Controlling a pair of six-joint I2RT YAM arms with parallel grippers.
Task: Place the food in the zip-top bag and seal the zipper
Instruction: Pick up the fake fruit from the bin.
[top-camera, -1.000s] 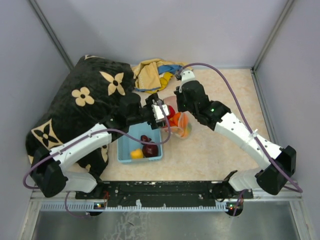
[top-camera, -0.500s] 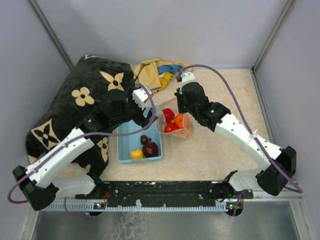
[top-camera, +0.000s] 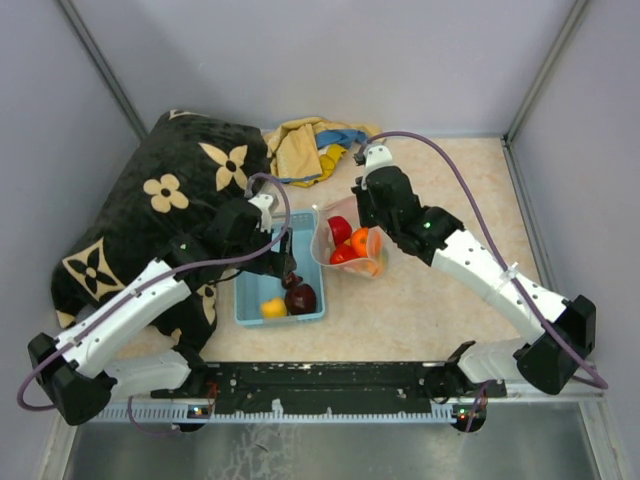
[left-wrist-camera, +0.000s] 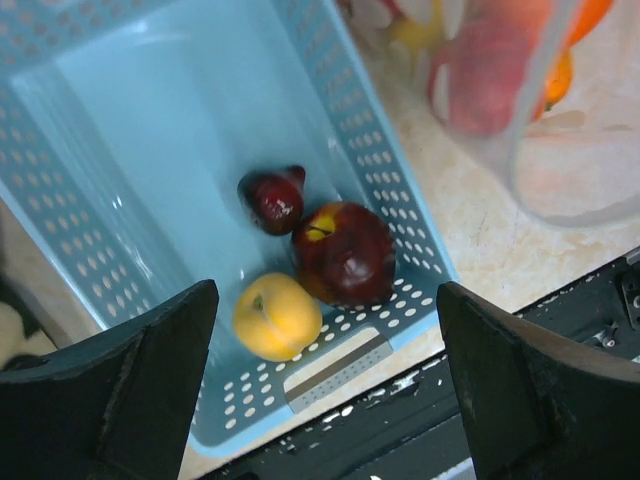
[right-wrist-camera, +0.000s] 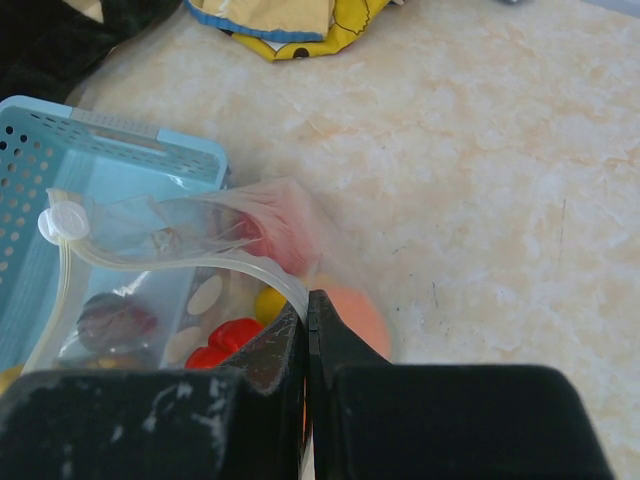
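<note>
Left gripper (left-wrist-camera: 325, 395): jaws wide, empty, above blue basket (left-wrist-camera: 150, 120) holding yellow fruit (left-wrist-camera: 277, 316), dark red apple (left-wrist-camera: 345, 252) and small maroon fruit (left-wrist-camera: 272, 198).
Right gripper (right-wrist-camera: 307, 322): pinched shut on zipper (right-wrist-camera: 180, 262) of zip-top bag (right-wrist-camera: 275, 212), mid-worktop beside the basket's right wall, perhaps touching; red fruit (top-camera: 338, 231) and orange fruit (top-camera: 359, 241) inside.

Plain grey walls (top-camera: 330, 60) enclosed a beige marbled counter (top-camera: 450, 200) under soft, even light. A black blanket (top-camera: 170, 200) with cream flowers was heaped at 10 o'clock, and a crumpled yellow-and-blue cloth (top-camera: 305, 145) lay at 12 o'clock.
</note>
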